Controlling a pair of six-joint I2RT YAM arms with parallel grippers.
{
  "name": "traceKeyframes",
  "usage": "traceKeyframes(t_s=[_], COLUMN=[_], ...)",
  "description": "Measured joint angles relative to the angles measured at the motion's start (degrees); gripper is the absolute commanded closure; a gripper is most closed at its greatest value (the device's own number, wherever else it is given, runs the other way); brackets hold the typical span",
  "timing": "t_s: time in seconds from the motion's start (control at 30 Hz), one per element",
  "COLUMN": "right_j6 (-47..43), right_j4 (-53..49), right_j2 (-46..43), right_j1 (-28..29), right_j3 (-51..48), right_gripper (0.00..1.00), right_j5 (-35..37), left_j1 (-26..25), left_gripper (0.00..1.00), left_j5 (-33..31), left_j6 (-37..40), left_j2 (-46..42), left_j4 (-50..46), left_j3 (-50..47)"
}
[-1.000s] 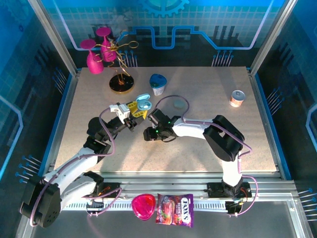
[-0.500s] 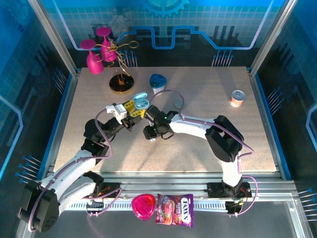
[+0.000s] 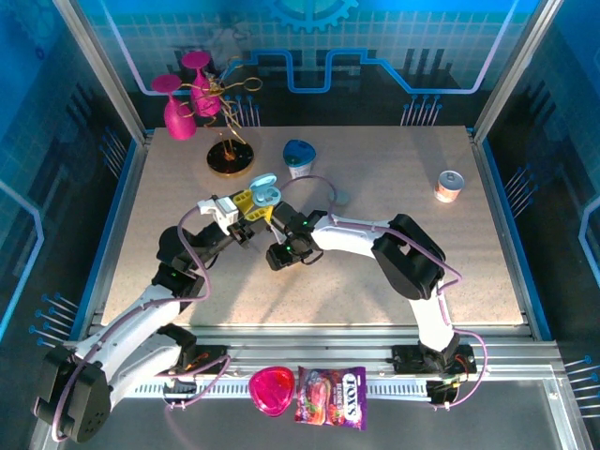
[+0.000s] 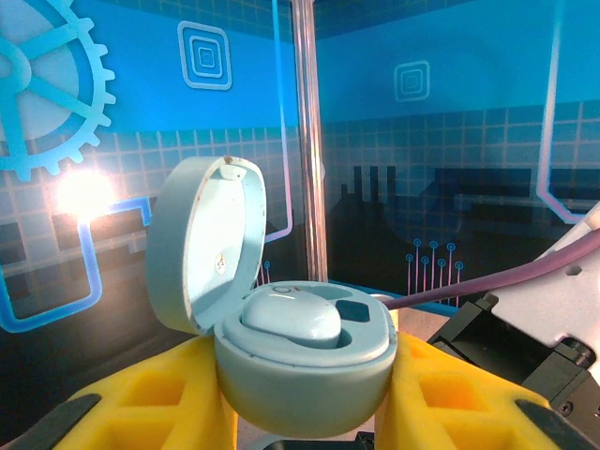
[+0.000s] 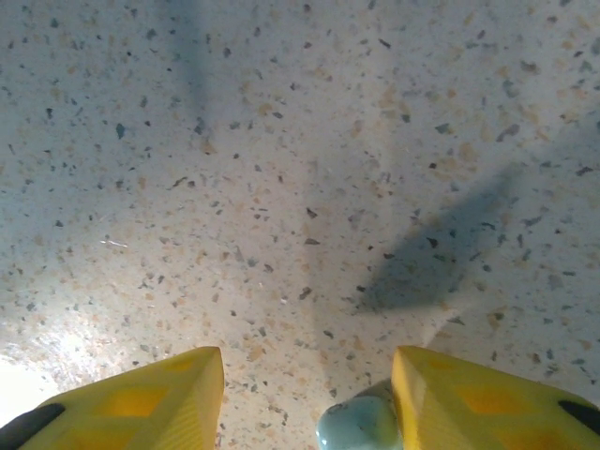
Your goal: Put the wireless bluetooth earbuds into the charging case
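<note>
Left tool (image 4: pixel 305 424) holds charging case (image 4: pixel 298 361) over speckled table (image 3: pixel 403 169); blue patterned walls (image 3: pixel 412 37).

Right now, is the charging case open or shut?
Open. The lid of the charging case stands raised, and one earbud lies inside.

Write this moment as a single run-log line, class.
left gripper: holds charging case, lid open | seated earbud: one visible in case | right gripper: open over table, second earbud against one finger

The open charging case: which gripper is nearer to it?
Left. The left gripper holds the charging case between its yellow fingers. The right gripper is apart from it, lower in the top view, facing the table.
</note>
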Motion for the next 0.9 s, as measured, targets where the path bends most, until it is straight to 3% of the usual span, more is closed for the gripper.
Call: traceKeyframes(t_s=[0.6,0.9], right_j6=[0.0,-1.2], right_j4=[0.2,0.7], right_j2=[-5.7,-5.7], right_j1=[0.3,0.3], right_j3=[-6.8,-6.9], right_gripper=[0.55,0.52], right_j5=[-3.5,-4.1], left_j1=[0.0,0.0], left_gripper=[0.68,0.68], left_j5=[0.0,0.0], left_j6=[-0.1,-0.1], left_j2=[0.5,0.5], left_j4=[-0.2,-0.3], left_j3=[0.0,0.0])
